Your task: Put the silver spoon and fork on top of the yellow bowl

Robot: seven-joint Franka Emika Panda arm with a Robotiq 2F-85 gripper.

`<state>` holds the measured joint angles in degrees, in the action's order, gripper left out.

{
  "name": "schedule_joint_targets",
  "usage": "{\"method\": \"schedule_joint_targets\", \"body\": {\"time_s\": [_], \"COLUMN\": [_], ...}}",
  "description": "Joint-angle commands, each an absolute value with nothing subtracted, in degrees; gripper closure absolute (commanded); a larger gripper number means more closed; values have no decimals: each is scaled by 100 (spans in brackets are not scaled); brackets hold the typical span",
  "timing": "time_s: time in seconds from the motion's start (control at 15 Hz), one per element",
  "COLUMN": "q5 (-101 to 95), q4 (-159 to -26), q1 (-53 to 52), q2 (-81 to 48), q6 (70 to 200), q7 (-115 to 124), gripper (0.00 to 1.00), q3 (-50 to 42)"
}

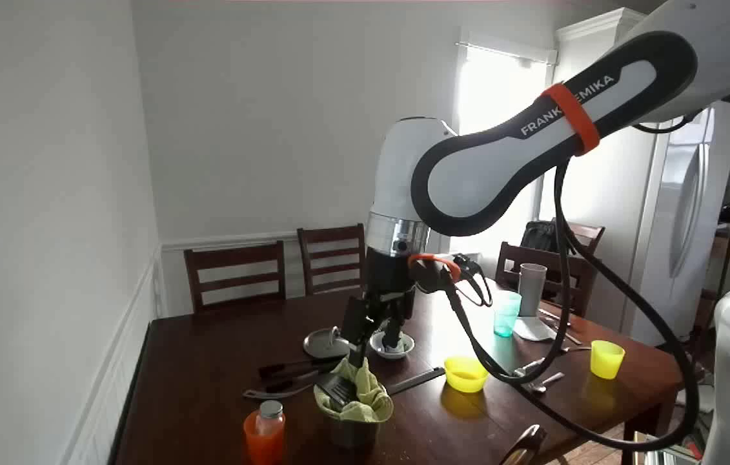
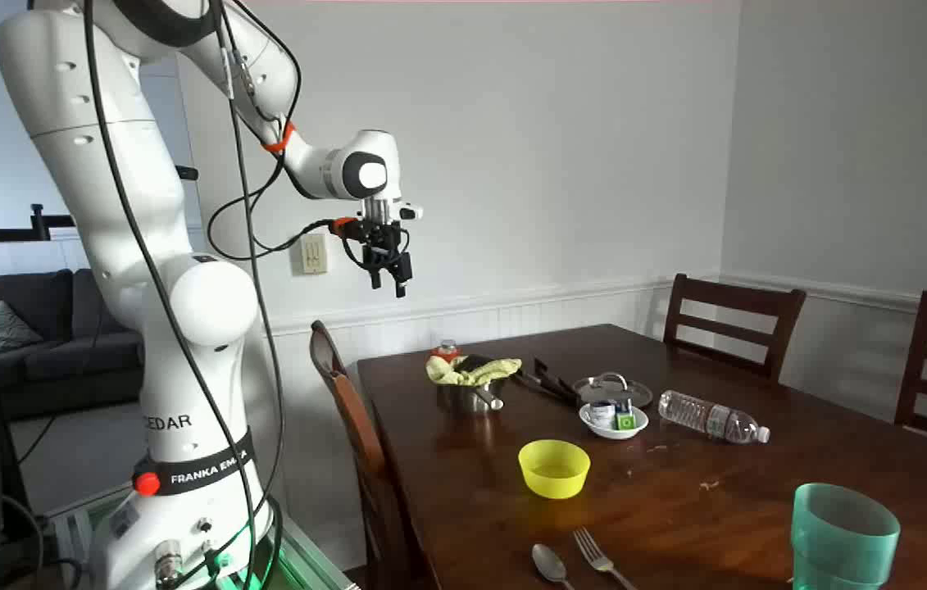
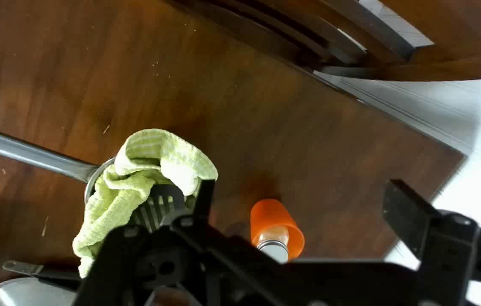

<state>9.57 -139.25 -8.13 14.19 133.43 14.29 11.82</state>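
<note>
The yellow bowl (image 1: 465, 376) sits upright on the dark table, and it also shows in an exterior view (image 2: 554, 471). The silver spoon (image 2: 549, 564) and the silver fork (image 2: 596, 554) lie side by side on the table near the bowl, both cut by the frame's lower edge there. The spoon (image 1: 544, 383) and fork (image 1: 528, 367) also show small beyond the bowl, partly behind the robot cable. My gripper (image 2: 388, 288) is open and empty, high above the table. In the wrist view the gripper (image 3: 300, 191) is above the orange cup's area; bowl, spoon and fork are out of that view.
A metal pot (image 2: 463, 399) holds a green towel and a black spatula. An orange cup (image 3: 271, 216) with a jar stands beside it. A glass lid (image 2: 615, 392), white bowl (image 2: 614, 427), bottle (image 2: 713, 416), teal cup (image 2: 843, 537) and taller yellow cup (image 1: 607, 360) are on the table.
</note>
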Motion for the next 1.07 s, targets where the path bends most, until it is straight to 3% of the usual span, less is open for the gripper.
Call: {"method": "schedule_joint_targets", "body": {"time_s": [0.0, 0.4, 1.0], "q5": [943, 977, 851], "q4": [-13919, -13982, -15561], "q1": [-851, -772, 500], "q2": [1419, 1428, 2294], "q6": [13334, 13330, 13881], "q7": [1437, 1535, 2142], "gripper": [0, 0, 0], "q3": [1142, 1075, 16]}}
